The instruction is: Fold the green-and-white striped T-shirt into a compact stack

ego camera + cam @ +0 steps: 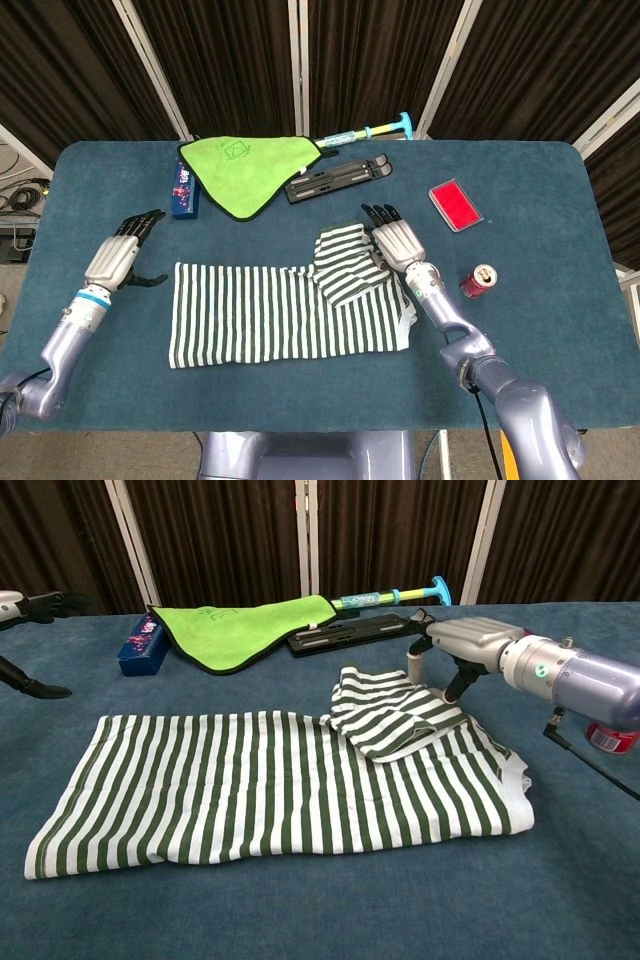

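The green-and-white striped T-shirt [270, 315] [270, 785] lies flat on the blue table [540, 360]. Its right sleeve [345, 262] [390, 715] is folded inward over the body. My right hand [396, 240] [465, 645] hovers at the sleeve's outer edge, fingers apart and pointing down, holding nothing; one fingertip [453, 690] is at or just above the cloth. Off the shirt's left edge is my left hand [120, 256] [25, 605], fingers spread and empty, only partly inside the chest view.
Behind the shirt lie a lime green cloth [245, 168] [235, 625], a blue box [183, 190] [140, 645], a black folding stand [338, 178] [350, 632] and a teal-handled tool [370, 132] [392, 597]. A red box [456, 204] and a drinks can [478, 281] [605, 738] stand right of the shirt.
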`<state>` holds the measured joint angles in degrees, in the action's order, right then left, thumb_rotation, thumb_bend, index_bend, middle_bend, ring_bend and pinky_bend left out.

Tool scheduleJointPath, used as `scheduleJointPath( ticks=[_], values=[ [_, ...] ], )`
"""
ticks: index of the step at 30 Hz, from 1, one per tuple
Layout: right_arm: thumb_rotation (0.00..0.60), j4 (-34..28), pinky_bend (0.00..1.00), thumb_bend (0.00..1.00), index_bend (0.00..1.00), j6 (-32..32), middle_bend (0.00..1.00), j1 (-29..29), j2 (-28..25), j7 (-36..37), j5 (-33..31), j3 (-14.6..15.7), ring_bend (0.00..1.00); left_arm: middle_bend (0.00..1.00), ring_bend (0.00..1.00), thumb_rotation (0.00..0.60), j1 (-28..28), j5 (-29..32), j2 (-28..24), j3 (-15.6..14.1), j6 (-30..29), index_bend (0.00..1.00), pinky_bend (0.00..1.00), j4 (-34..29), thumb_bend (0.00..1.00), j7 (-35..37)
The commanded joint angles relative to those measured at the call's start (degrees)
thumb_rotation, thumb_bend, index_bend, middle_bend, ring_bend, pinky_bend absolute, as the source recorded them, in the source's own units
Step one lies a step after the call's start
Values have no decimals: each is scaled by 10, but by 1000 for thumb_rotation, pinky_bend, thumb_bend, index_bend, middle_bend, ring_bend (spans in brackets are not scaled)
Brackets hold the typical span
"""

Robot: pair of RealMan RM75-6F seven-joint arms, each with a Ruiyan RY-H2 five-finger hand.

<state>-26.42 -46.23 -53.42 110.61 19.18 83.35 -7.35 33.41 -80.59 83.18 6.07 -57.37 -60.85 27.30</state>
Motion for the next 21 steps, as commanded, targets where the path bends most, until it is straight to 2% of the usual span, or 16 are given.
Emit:
scheduleJointPath(
  ticks=[1, 6, 10, 15, 21],
  values=[
    [600, -27, 0, 161, 2, 3, 0, 4, -16, -1, 1, 4, 0, 0, 0, 600, -4, 3, -7, 1, -5, 0, 0, -12, 199, -8],
    [600, -95, 0, 157, 0, -21, 0, 21, -56, -31, 5, 9, 0, 0, 0, 600, -13, 4, -21, 0, -14, 0, 0, -33, 199, -14],
    [600, -189, 0, 155, 0, -52, 0, 44, -110, -70, 6, 12, 0, 0, 0, 600, -30, 5, -44, -5, -31, 0, 0, -66, 199, -24],
    [600, -330, 0, 155, 0, -69, 0, 68, -195, -145, -14, 4, 0, 0, 0, 600, -59, 25, -91, -14, -50, 0, 0, -134, 199, -98],
    [600, -477, 0, 140, 0, -59, 0, 87, -287, -235, -55, -4, 0, 0, 0, 600, -105, 49, -142, -13, -116, 0, 0, -228, 200, -181]
  ],
)
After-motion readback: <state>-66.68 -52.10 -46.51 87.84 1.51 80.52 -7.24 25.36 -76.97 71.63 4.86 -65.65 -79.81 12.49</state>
